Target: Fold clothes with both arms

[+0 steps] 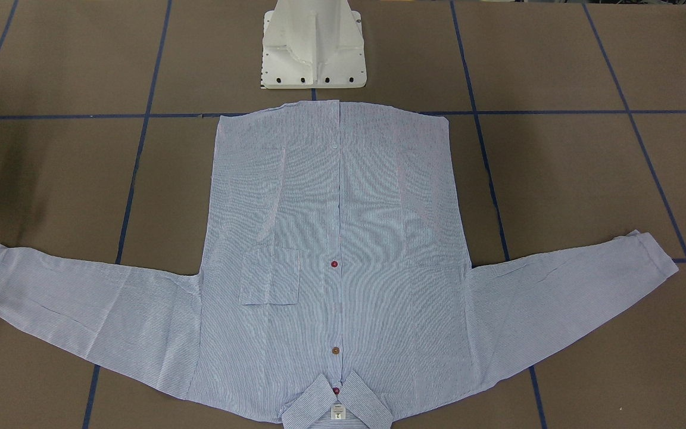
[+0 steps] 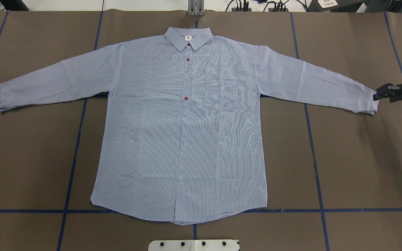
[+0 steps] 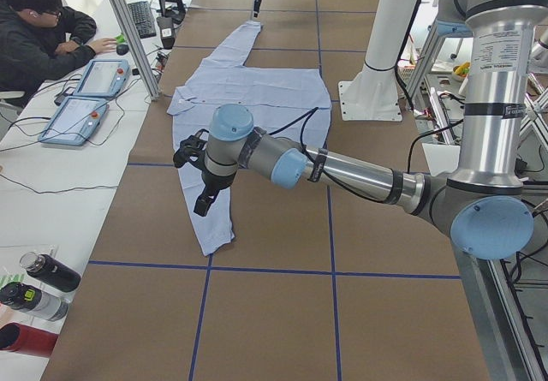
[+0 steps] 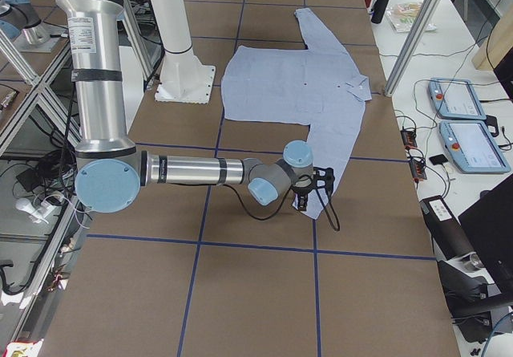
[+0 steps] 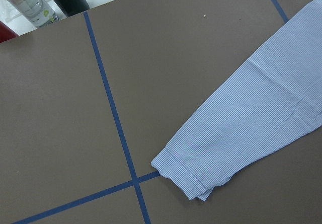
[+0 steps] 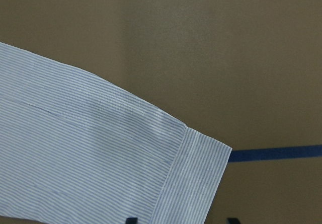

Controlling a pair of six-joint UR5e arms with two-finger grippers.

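"Two arms: how are they posed?"

"The right arm [image 4: 200, 170] lies low and nearly level over the table, with the right gripper [image 2: 379, 94] at the very end of the right cuff [image 6: 201, 173]. Its wrist view shows both fingertips [image 6: 132, 220] well apart, the cuff's end seen between them. The left arm [image 3: 342, 167] stretches out level too, wrist bent down. The left gripper [image 3: 203, 201] hangs above the left sleeve [image 3: 218, 231]; whether its fingers are apart or together I cannot tell."

"And the shirt [image 2: 187, 132]?"

"Flat on the table [image 2: 361, 167], front up, buttoned, sleeves spread wide. The collar [image 2: 188, 36] is on the far side from the white pedestal [image 1: 313, 47], the hem toward it."

"Anything around?"

"An operator [image 3: 38, 34] sits at the side bench by two teach pendants [image 3: 86, 98], and bottles [image 3: 38, 282] stand at the bench's near end, all apart from the shirt."

"Surfaces?"

"Thin light-blue cloth with fine white stripes, a chest pocket [image 2: 222, 96], and red and brown buttons [image 2: 186, 98]. The table is matt brown, crossed by blue tape lines [image 2: 361, 210]."
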